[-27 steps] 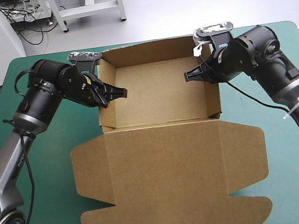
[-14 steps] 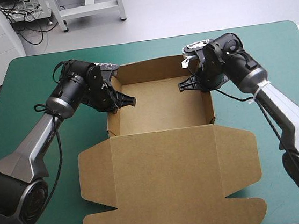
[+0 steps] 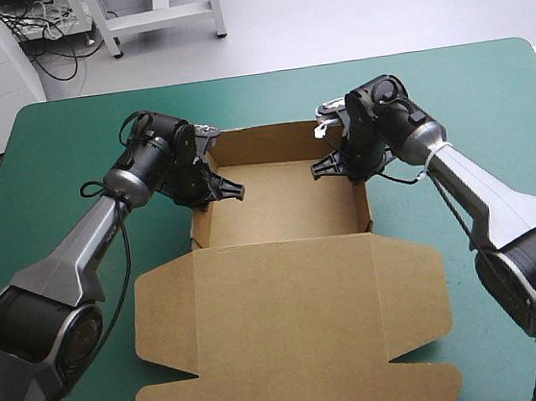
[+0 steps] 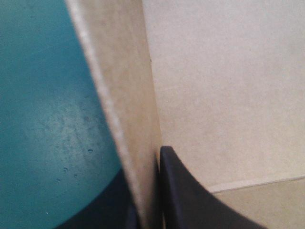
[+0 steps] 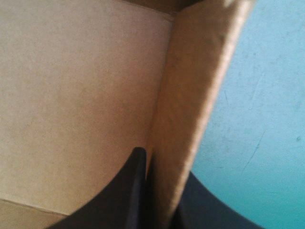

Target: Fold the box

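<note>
Brown box (image 3: pixel 290 304) mid-table, long axis 12–6: open tray toward 12, lid flat toward 6, flaps spread. Tray's 9 o'clock wall pinched by left gripper (image 3: pixel 231 187), 3 o'clock wall by right gripper (image 3: pixel 322 166). Wide teal-green cover (image 3: pixel 489 98) at 3 and 9; lid edge close to table's 6 o'clock edge.

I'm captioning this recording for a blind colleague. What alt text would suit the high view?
A brown box lies on a teal-green table as an open tray with its lid flat toward the near edge. The left gripper pinches the tray's left wall and the right gripper its right wall, near the middle.
</note>
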You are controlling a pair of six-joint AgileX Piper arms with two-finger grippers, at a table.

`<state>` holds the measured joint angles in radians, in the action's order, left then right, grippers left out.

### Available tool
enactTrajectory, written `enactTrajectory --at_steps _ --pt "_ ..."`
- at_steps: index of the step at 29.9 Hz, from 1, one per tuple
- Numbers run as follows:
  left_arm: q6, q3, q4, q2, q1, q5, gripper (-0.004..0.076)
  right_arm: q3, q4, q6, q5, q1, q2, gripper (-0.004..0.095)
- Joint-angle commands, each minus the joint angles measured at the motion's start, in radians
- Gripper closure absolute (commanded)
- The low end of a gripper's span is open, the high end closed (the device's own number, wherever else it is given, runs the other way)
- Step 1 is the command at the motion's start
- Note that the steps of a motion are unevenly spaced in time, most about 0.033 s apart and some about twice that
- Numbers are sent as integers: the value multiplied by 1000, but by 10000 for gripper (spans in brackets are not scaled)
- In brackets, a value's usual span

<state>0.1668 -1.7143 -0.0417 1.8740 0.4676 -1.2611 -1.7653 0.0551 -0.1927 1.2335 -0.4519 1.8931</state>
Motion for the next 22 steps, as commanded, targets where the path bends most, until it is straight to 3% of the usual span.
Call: enactTrajectory --at_steps 1,6,8,11,22 --pt "-37 -31 29 -51 14 -36 577 -26 -81 61 14 -8 -50 632" --pt "-37 -31 50 -55 14 -36 301 -26 -108 57 14 -8 -52 182" --pt "-37 -31 50 -55 14 -36 196 -26 -108 44 14 -8 -52 103" --pt "-37 -31 48 -55 14 -36 97 -26 -108 44 14 -8 -57 81" --pt "-37 -33 -21 -94 14 -36 93 -29 -42 42 14 -8 -88 81"
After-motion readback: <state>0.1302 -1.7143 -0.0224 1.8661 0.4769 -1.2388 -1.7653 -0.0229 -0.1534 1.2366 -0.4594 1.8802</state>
